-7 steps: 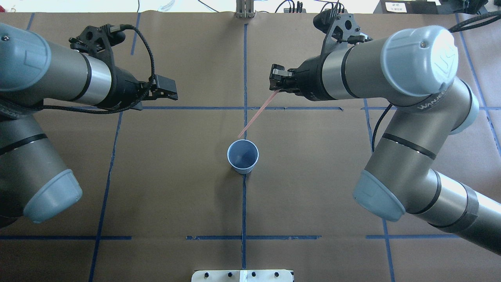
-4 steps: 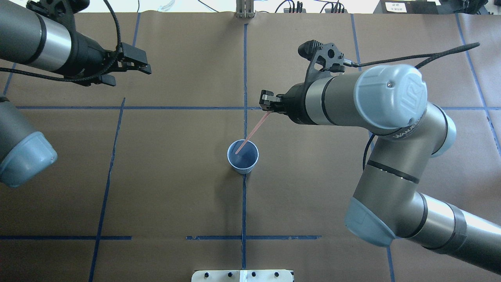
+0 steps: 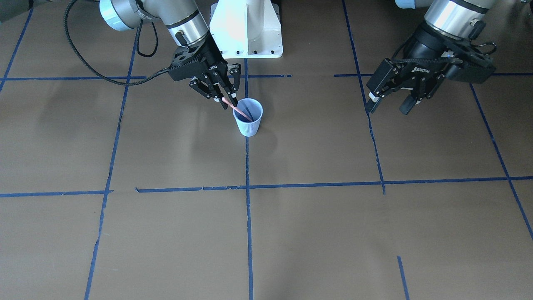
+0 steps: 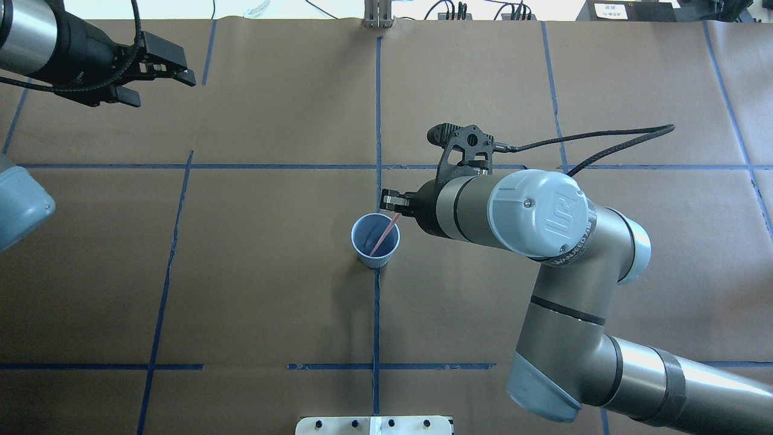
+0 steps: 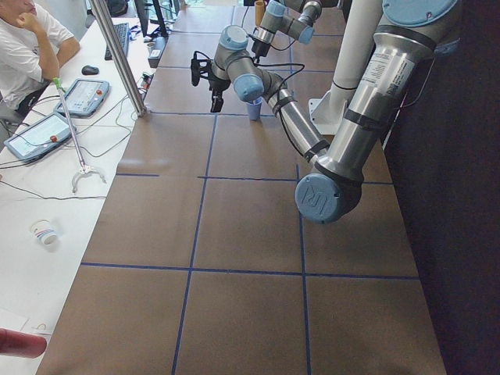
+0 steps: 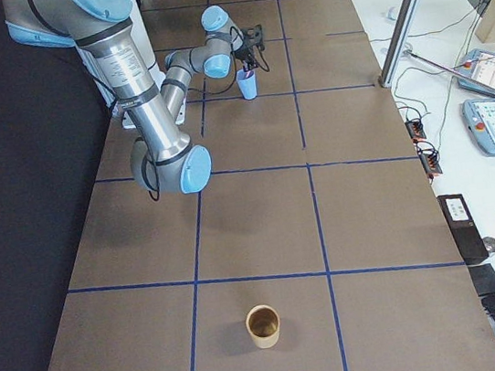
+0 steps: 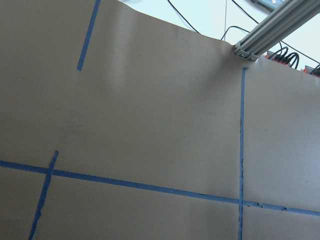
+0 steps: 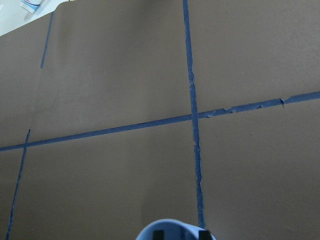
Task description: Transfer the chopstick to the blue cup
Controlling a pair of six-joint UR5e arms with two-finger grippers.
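Observation:
The blue cup (image 4: 362,232) stands upright at the table's middle on a blue tape line; it also shows in the front view (image 3: 249,124) and at the bottom edge of the right wrist view (image 8: 172,229). A pinkish-red chopstick (image 4: 384,234) leans in the cup with its lower end inside. My right gripper (image 4: 395,208) is opening to let go of its upper end, just above the cup's rim; in the front view (image 3: 225,100) the stick (image 3: 237,110) runs from its fingers into the cup. My left gripper (image 4: 166,89) is open and empty, far off at the back left (image 3: 389,107).
A brown paper cup (image 6: 263,325) stands at the table's end on my right. My white base (image 3: 245,29) is behind the blue cup. A metal post (image 5: 117,55) and a seated operator (image 5: 23,39) are at the far edge. Blue tape lines grid the brown table.
My right gripper has moved toward my base and down over the cup, so the chopstick's lower end went from outside the rim to inside it. My left arm has drawn back to the far left.

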